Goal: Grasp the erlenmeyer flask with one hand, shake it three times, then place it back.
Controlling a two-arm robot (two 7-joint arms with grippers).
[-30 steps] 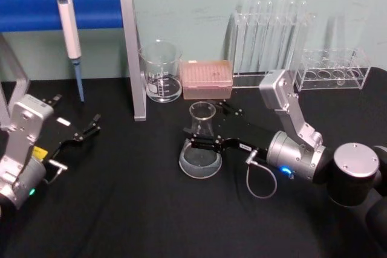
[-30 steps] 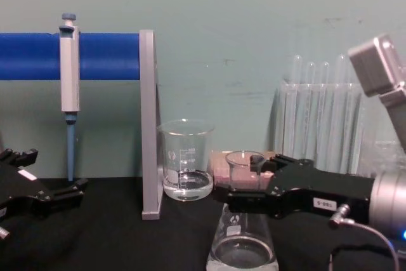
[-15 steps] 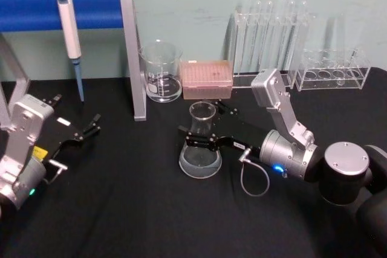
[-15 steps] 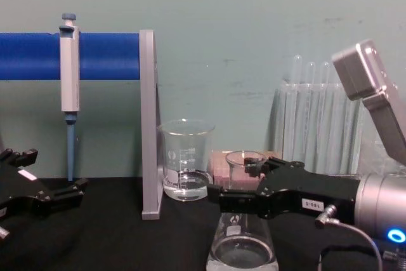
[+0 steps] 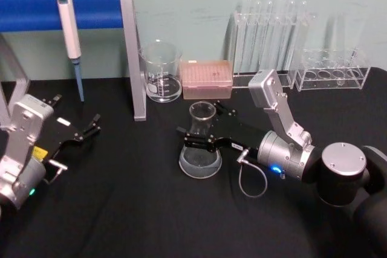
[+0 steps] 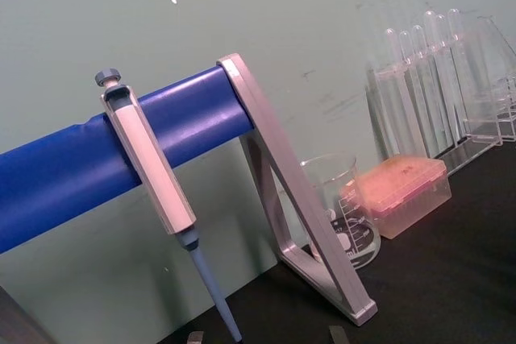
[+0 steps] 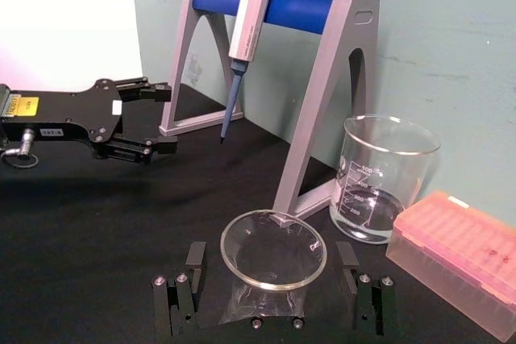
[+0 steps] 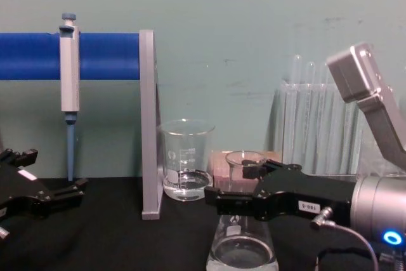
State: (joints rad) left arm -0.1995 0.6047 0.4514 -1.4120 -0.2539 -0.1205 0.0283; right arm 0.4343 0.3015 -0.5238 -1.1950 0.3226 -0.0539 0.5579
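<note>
- The erlenmeyer flask (image 5: 199, 156) is seen standing upright on the black table (image 5: 133, 203), just in front of the glass beaker (image 5: 161, 75) and the pink tip box (image 5: 207, 80).
- The flask's narrow neck is placed between the two fingers of the right gripper (image 5: 201, 126), which is reached in from the robot's right at neck height, above the wide base.
- In the chest view the right gripper (image 8: 227, 184) is shown level, just below the flared rim, and the round base of the flask (image 8: 242, 249) is seen below it on the table.
- In the right wrist view the right gripper (image 7: 270, 254) is shown spread wide: one of the fingers (image 7: 194, 257) is set off to each side of the flask (image 7: 262, 300), and a gap of dark table is left between each finger and the glass.
- Nothing is gripped by the right gripper; the neck is straddled, and no contact with the glass can be made out.
- The left gripper (image 5: 77, 112) is held low at the robot's left, well apart from the flask, near the foot of the grey stand (image 5: 134, 58).
- The left gripper (image 7: 168, 118) is seen with its fingers parted and nothing between them.
- A pipette (image 5: 69, 25) is hung on the stand's blue bar, and test tubes (image 5: 272, 31) are racked behind the pink box.
</note>
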